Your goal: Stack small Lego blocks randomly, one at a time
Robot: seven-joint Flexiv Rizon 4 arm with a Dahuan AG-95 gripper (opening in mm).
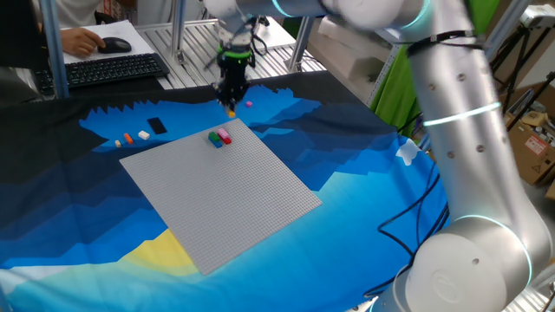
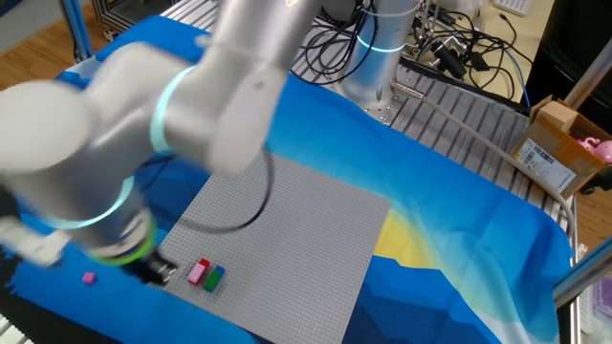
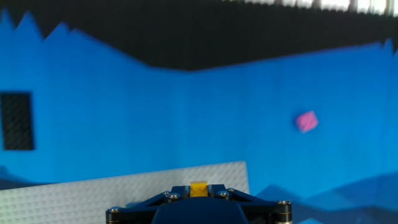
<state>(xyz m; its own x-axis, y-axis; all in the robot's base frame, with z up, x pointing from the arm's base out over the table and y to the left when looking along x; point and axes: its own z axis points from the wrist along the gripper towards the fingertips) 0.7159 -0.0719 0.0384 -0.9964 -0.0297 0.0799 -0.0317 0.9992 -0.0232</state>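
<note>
My gripper hangs over the far corner of the grey baseplate, shut on a small yellow Lego block that shows between its fingertips in the hand view. In one fixed view the block peeks out under the fingers. A small stack of pink and green blocks sits on the baseplate near that corner; it also shows in the other fixed view. A loose pink block lies on the blue cloth beyond the gripper, seen in the hand view and the other fixed view. Orange, white and yellow blocks lie left of the plate.
A black rectangle lies on the cloth near the loose blocks, also in the hand view. A keyboard and mouse sit behind the table. A cable runs across the cloth at right.
</note>
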